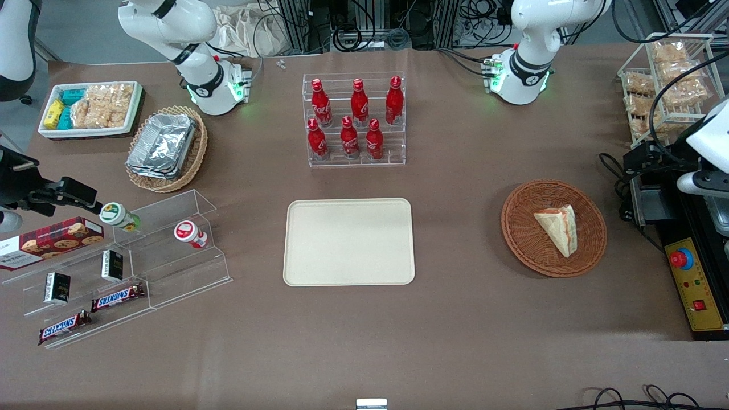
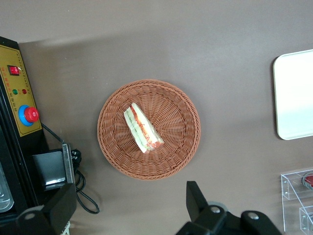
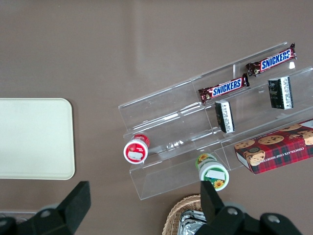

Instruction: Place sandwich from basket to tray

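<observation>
The sandwich [image 1: 558, 228] [image 2: 142, 128], a pale bread wedge with red and green filling, lies in the round reddish-brown basket [image 1: 524, 239] [image 2: 176, 147] toward the working arm's end of the table. The cream tray [image 1: 348, 242] [image 2: 296, 93] lies flat and bare at the table's middle. My gripper [image 2: 128, 203] hangs high above the table, apart from the basket and a little farther from the front camera than it. Its fingers [image 2: 195, 198] stand wide open with nothing between them.
A black and yellow control box [image 1: 692, 285] [image 2: 22, 107] with a red button and cables sits beside the basket. A clear rack of red bottles [image 1: 356, 119] stands farther back than the tray. Clear snack shelves [image 1: 142, 256] lie toward the parked arm's end.
</observation>
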`<action>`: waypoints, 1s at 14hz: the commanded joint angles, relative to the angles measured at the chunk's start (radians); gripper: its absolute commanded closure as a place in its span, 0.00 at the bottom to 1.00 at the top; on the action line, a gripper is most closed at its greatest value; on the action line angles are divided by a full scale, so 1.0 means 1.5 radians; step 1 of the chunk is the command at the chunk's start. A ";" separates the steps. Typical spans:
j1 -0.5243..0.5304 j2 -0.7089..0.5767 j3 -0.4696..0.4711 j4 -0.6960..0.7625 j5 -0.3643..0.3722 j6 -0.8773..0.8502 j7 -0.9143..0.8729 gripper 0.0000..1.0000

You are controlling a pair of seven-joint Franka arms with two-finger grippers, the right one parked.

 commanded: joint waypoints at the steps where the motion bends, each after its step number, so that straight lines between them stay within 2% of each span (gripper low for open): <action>1: -0.010 0.004 0.012 0.012 -0.010 -0.026 -0.011 0.00; 5: -0.009 0.012 0.011 0.011 -0.011 -0.027 -0.013 0.00; 8: -0.001 0.028 0.012 -0.017 -0.028 -0.011 -0.062 0.00; 10: 0.004 0.016 0.013 -0.097 -0.031 0.064 -0.070 0.00; 12: 0.004 -0.004 0.012 -0.182 -0.030 0.145 -0.143 0.00; 14: 0.004 -0.003 0.012 -0.226 -0.031 0.176 -0.243 0.00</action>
